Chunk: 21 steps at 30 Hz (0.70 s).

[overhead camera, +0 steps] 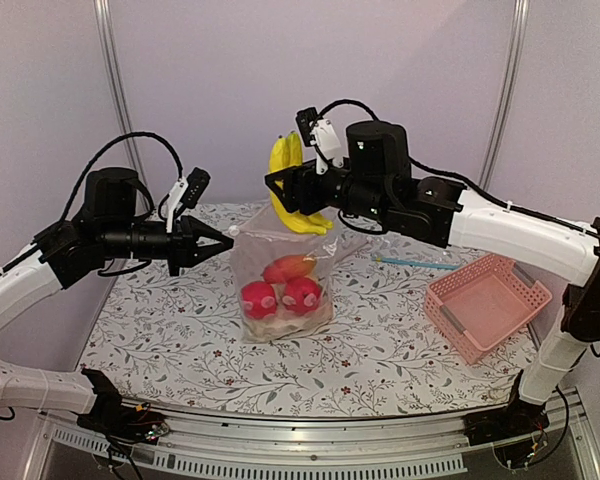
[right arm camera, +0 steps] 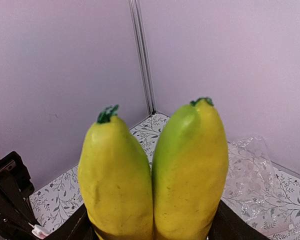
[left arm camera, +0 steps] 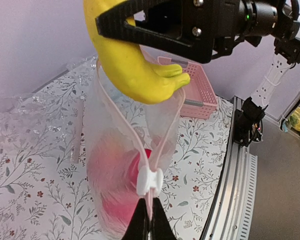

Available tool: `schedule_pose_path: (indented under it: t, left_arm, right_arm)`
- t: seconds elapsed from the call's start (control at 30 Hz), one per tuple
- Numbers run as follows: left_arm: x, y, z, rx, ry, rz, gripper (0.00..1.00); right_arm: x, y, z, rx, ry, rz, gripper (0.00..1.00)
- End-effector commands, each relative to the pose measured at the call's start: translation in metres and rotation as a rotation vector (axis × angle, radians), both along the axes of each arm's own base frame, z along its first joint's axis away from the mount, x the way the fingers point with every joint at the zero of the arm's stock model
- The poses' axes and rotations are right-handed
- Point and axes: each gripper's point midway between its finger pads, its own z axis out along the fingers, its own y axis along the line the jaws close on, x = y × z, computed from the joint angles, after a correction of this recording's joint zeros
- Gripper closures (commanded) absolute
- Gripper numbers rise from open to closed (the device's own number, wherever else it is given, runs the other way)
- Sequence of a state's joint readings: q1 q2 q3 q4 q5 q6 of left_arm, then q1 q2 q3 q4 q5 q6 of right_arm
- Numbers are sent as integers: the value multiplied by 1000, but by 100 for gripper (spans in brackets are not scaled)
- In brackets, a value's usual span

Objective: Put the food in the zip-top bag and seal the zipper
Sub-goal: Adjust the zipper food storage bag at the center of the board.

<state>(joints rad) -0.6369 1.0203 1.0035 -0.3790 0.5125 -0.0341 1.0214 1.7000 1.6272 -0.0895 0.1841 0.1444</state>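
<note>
The zip-top bag (overhead camera: 280,300) stands in the middle of the table with its mouth held up and open. Inside it lie two red round fruits (overhead camera: 260,297) and an orange one (overhead camera: 288,268). My left gripper (overhead camera: 217,243) is shut on the bag's left top corner. In the left wrist view its tips (left arm camera: 149,220) pinch the zipper (left arm camera: 121,120) just behind a white slider (left arm camera: 150,181). My right gripper (overhead camera: 292,192) is shut on a yellow banana bunch (overhead camera: 285,155), upright just above the bag's mouth. In the right wrist view the banana (right arm camera: 155,175) fills the space between the fingers (right arm camera: 72,227).
A pink basket (overhead camera: 488,303) sits at the right side of the table. A thin teal strip (overhead camera: 415,263) lies behind it. Another crinkly clear bag (right arm camera: 250,175) lies flat at the back. Metal frame poles (overhead camera: 115,80) rise at the back corners.
</note>
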Motion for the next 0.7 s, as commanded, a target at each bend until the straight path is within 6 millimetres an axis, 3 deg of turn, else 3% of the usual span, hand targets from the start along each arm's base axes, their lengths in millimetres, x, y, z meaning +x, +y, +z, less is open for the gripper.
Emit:
schedule_pose_path:
  t: [0.0,0.33,0.53,0.67]
  left_arm:
    - [-5,-3,15,-30,-40,-25,100]
    - [-5,-4,13,-30,-33,-31,100]
    - [-6,-5,14,-33,-30,-35,100]
    - [-5,-5,13,-36,-25,-34,100]
  right_arm:
    - [16,-7,9,68,-37,-124,41]
    - [34,7,-1,104,-47,-247,41]
    - [49,-7,2,138,-38,-388,41]
    - [52,-1,-6,157,-16,-386,41]
